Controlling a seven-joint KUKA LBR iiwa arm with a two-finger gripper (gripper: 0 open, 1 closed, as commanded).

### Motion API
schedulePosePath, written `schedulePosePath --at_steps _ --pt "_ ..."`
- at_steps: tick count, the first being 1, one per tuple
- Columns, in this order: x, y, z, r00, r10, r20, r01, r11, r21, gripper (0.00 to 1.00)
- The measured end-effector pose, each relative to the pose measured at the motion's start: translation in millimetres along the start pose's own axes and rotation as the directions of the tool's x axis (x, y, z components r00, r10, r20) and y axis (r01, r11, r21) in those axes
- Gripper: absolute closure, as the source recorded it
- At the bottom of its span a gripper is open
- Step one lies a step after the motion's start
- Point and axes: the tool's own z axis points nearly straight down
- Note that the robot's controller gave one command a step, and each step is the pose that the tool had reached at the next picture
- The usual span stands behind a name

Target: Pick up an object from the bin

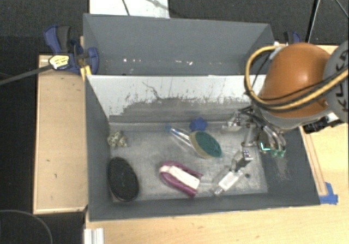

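Observation:
My gripper [246, 149] hangs under the orange dome over the right part of the bin floor, low down. Just below and left of it lies a small whitish-grey oblong piece [228, 180], and I cannot tell whether the two touch. Further left, a purple and white object [180, 178] rests near the front wall. A round green brush head on a clear handle [205, 144] lies left of the gripper, with a small blue thing [198, 124] behind it by the back wall.
A black oval brush [122, 179] sits in the front left corner, and a small crumpled pale item [116, 139] lies behind it. The arm and its looped cables cover the bin's right side.

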Motion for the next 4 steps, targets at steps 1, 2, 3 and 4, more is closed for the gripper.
schedulePosePath --at_steps 1,2,3,4 --pt "12.7 -47.7 137.8 0.938 -0.347 0.014 0.347 0.938 0.004 0.00" --pt "23.9 -37.5 109.2 0.818 -0.576 0.010 0.576 0.818 0.006 0.00" --pt "24.1 -39.9 109.2 0.699 -0.715 0.010 0.715 0.699 0.008 0.00" --pt "18.4 -36.9 137.2 0.608 -0.794 0.010 0.794 0.608 0.012 0.00"
